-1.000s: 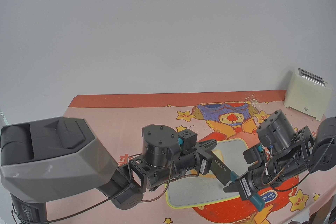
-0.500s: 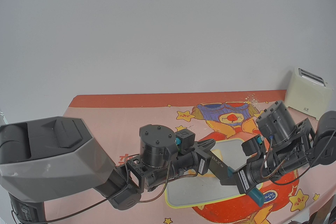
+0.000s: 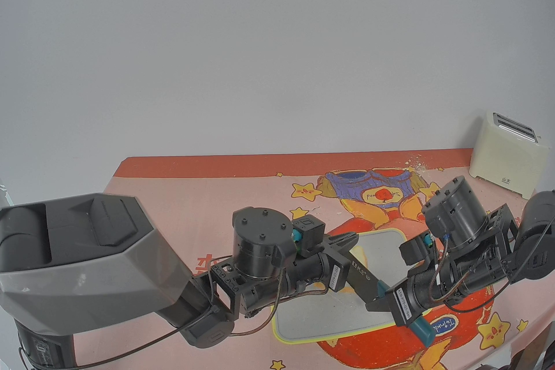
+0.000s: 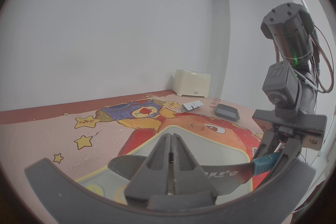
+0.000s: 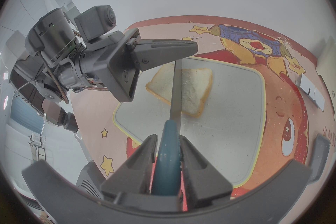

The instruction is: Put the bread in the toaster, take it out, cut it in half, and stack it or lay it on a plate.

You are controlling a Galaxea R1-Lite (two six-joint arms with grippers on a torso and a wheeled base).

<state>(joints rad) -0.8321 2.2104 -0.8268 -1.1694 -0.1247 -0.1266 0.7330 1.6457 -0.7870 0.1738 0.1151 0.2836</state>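
Note:
A slice of white bread (image 5: pixel 190 86) lies flat on the grey cutting board (image 5: pixel 224 119). My right gripper (image 5: pixel 168 139) is shut on the teal handle of a knife (image 5: pixel 176 95), whose blade lies across the middle of the slice. My left gripper (image 5: pixel 194 49), shut and empty, hovers over the bread's far edge; I cannot tell if it touches. In the head view the left gripper (image 3: pixel 352 239) and right gripper (image 3: pixel 384 296) meet over the board (image 3: pixel 324 313), with the knife (image 3: pixel 361 273) between them. The cream toaster (image 3: pixel 509 154) stands at the table's far right.
A small dark tray (image 4: pixel 227 111) and a white folded piece (image 4: pixel 191 105) lie on the mat between the board (image 4: pixel 213 144) and the toaster (image 4: pixel 191 83). The table's left and far side are open mat, and a grey wall stands behind.
The right gripper with the knife shifted a little toward the left arm, then slightly back and down. The left gripper stayed almost where it was.

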